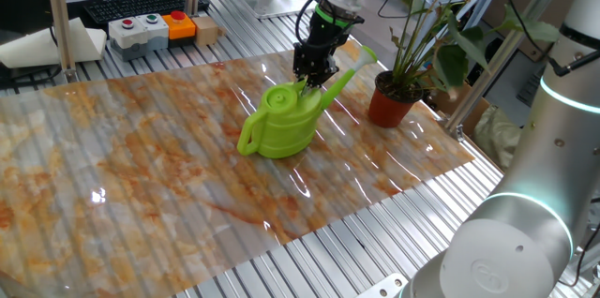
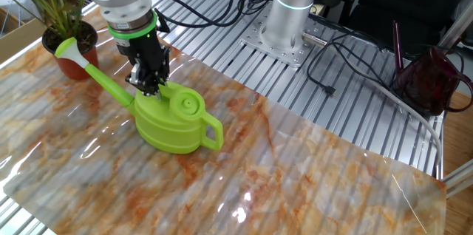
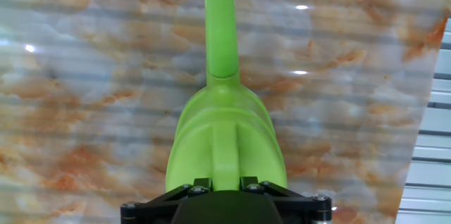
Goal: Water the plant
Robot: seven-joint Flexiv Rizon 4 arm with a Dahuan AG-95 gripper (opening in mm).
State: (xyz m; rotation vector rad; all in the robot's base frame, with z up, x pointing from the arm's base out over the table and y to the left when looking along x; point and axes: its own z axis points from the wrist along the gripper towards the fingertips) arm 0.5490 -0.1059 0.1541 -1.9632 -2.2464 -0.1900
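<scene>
Fingers clamped on watering can, plant waiting beside spout

Fingers pointing steeply down, closed on the thin upright rib atop the lime-green watering can, just behind where the spout leaves the body. In the hand view, two dark fingertips pressed against either side of that rib, spout running straight away toward the top edge. Can resting on the marbled orange-and-white sheet covering the surface, round filler cap up, loop handle pointing away from the plant. Spout angled upward, its flared tip near the plant but not touching. Plant upright in a small terracotta-red pot, standing at the sheet's edge, long thin stems and dark-green leaves rising above. Button box well apart at the far end
</scene>
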